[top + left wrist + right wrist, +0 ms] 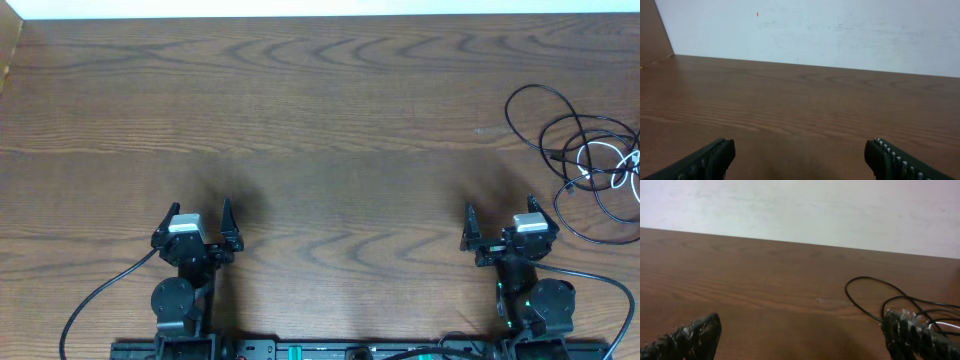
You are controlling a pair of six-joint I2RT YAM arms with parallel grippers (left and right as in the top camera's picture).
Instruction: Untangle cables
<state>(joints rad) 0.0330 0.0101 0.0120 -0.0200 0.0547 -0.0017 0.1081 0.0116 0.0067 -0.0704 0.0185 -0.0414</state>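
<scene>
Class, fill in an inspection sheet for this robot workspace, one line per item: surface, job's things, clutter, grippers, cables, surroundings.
Surface: brown wood-grain table, bare across the middle.
Job's things: thin cables looped together at the table's right side, mostly black, with a white cable among them; no gripper touches them.
Clutter: nothing seen.
Grippers: left gripper and right gripper both open and empty, near the front edge.
Cables: one thick black arm cable trails from the left arm, another from the right arm.
Surroundings: pale wall behind the table; brown side panel at the far left.
</scene>
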